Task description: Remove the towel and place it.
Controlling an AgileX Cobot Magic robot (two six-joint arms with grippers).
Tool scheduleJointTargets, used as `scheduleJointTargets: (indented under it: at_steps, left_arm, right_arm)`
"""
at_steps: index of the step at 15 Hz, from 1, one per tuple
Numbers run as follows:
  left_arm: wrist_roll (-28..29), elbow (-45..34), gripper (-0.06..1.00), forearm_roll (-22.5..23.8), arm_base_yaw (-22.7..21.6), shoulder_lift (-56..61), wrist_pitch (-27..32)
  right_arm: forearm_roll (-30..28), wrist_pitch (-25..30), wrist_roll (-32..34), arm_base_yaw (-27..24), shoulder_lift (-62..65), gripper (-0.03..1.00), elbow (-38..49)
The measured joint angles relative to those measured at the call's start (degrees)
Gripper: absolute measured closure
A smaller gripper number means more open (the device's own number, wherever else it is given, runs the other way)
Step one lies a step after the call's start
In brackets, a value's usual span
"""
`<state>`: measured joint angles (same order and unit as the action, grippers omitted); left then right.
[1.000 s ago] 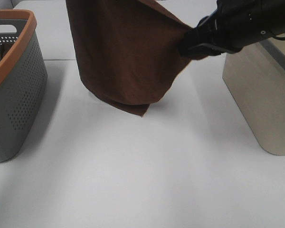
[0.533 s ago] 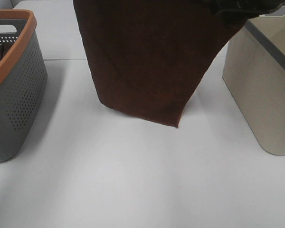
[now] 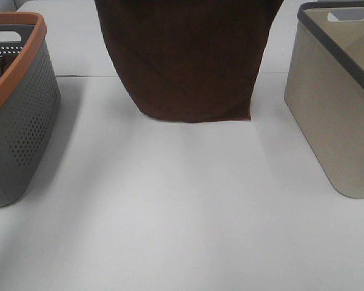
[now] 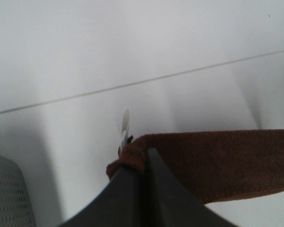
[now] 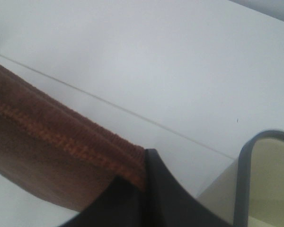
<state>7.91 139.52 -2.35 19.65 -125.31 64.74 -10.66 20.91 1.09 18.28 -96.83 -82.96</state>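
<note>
The dark brown towel (image 3: 188, 60) hangs spread out above the table, held up by both top corners, its lower edge level and clear of the surface. Both grippers are above the top of the exterior high view. In the left wrist view my left gripper (image 4: 141, 165) is shut on one towel corner (image 4: 213, 161), with the small white label (image 4: 125, 125) beside it. In the right wrist view my right gripper (image 5: 144, 172) is shut on the other corner of the towel (image 5: 52, 146), pinching its stitched hem.
A grey perforated basket with an orange rim (image 3: 15, 115) stands at the left. A beige basket with a grey rim (image 3: 337, 103) stands at the right and also shows in the right wrist view (image 5: 262, 184). White table (image 3: 182, 218) lies between them.
The right arm has lifted out of the exterior high view, pulling its corner up. The towel has gone from a bunched drape to a flat hanging sheet, its lower edge higher.
</note>
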Motion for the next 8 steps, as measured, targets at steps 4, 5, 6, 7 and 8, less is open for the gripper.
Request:
scheduleJointTargets:
  at_steps: [4, 5, 6, 7, 8]
  left_arm:
    - [5.44, -0.06, 0.94, 9.05, 0.0, -0.74, -11.52]
    - [6.65, -0.06, 0.94, 10.6, 0.0, -0.97, -14.61]
    - [7.16, -0.06, 0.94, 11.57, 0.0, -1.49, -17.82]
    - [7.45, -0.06, 0.94, 11.92, 0.0, -2.23, -19.77]
    - [7.45, -0.23, 0.94, 11.92, 0.0, -2.98, -20.17]
  right_arm:
    - [-5.73, -6.19, 1.89, 0.0, -6.07, 0.97, -8.19]
    - [-5.84, -6.7, 1.95, -0.06, -7.51, 0.97, -10.43]
    - [-5.84, -7.16, 2.01, -0.34, -8.65, 0.97, -12.09]
    - [-5.9, -7.45, 2.29, -0.86, -9.63, 0.97, -12.89]
    - [-5.9, -7.33, 2.58, -1.26, -10.54, 0.97, -13.12]
